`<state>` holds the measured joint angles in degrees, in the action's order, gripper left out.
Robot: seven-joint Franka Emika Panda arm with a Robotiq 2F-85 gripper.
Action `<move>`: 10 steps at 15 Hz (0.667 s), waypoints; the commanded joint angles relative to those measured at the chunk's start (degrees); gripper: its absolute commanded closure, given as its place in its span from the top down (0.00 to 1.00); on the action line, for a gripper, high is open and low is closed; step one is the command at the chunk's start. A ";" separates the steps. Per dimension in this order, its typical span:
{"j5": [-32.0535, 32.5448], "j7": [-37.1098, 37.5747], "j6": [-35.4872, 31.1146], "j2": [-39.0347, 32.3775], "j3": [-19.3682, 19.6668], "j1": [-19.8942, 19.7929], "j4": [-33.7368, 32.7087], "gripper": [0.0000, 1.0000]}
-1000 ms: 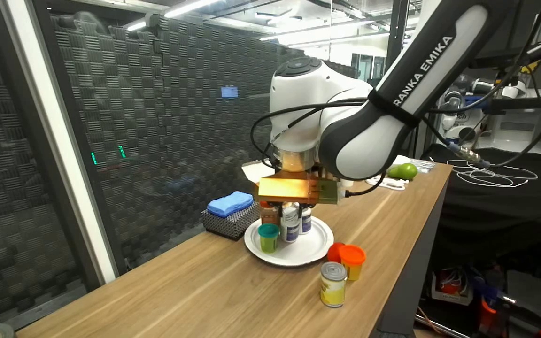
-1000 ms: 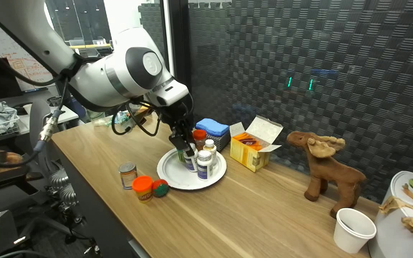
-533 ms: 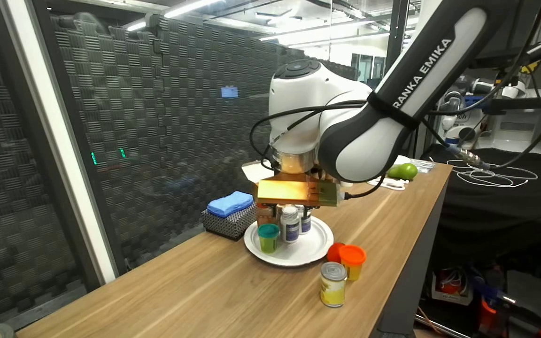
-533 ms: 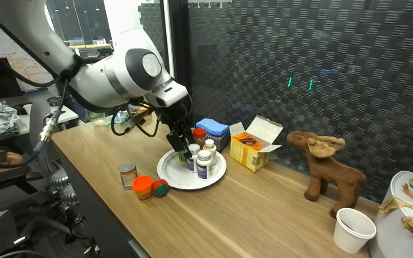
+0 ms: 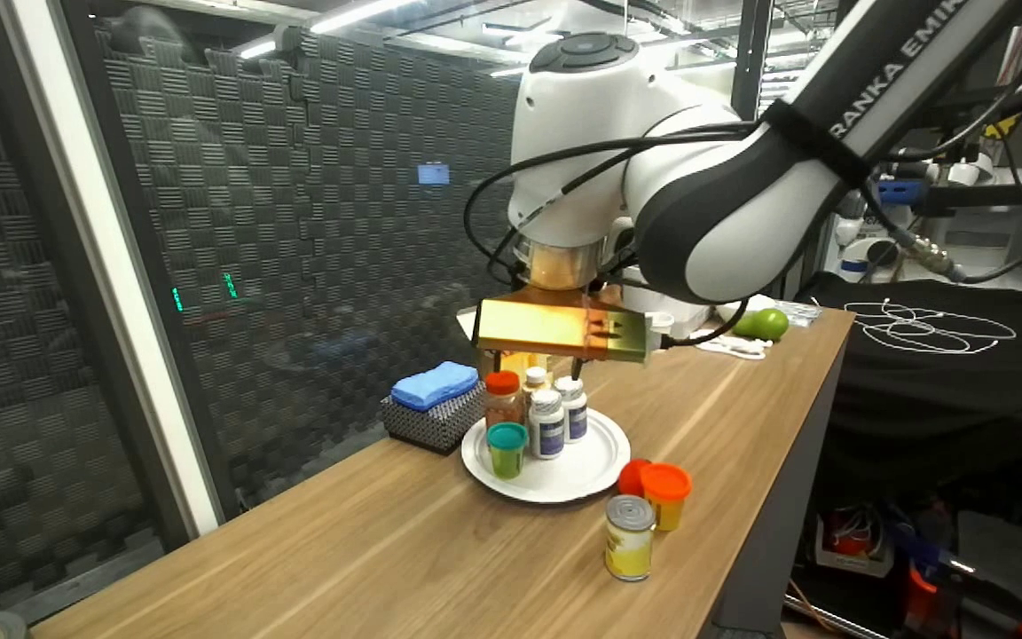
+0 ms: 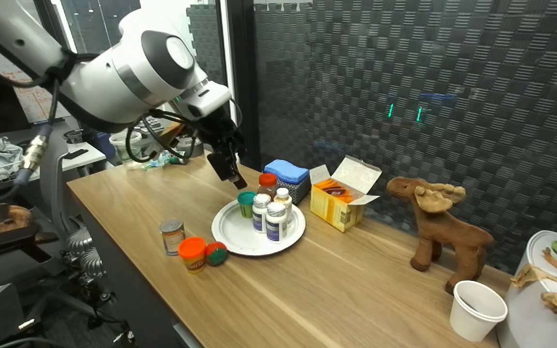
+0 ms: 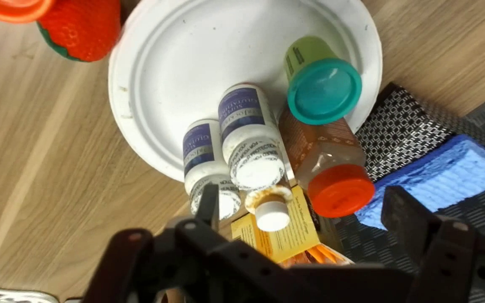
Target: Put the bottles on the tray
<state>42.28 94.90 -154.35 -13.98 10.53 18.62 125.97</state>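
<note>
The round white plate (image 6: 232, 237) lies flat, and the task on it looks to me almost complete. The gripper (image 5: 537, 370) hangs in the air near the plate, its fingers spread well apart, with nothing held between them. On the plate stand the red-capped jar (image 5: 503, 405), two glutathione supplement bottles (image 7: 249, 130), one narrower white-capped bottle (image 6: 286, 203) and the teal-lidded tub (image 5: 507, 451). Outside the plate, near its rim, is the orange-lidded Play-Doh tub (image 6: 193, 255); if it also counts, it is what remains, but this I cannot tell.

The jar and the three bottles are upright on the plate, caps upward, long axis vertical. The purple labels face the plate's bare part. The teal-lidded tub is squat, its lid also upward.
</note>
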 commanded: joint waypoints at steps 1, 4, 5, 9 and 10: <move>1.82 1.15 2.21 8.94 -0.76 1.94 7.52 1.00; -4.90 -5.76 6.54 13.88 -9.21 -2.87 13.93 1.00; -9.76 -10.00 7.37 14.94 -11.23 -3.63 15.98 1.00; -24.87 -21.21 12.48 16.66 -15.80 -4.83 18.80 1.00; -27.91 -23.54 13.09 16.55 -16.33 -5.18 19.07 1.00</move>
<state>22.05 78.44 -143.73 -0.11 -3.29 15.45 142.93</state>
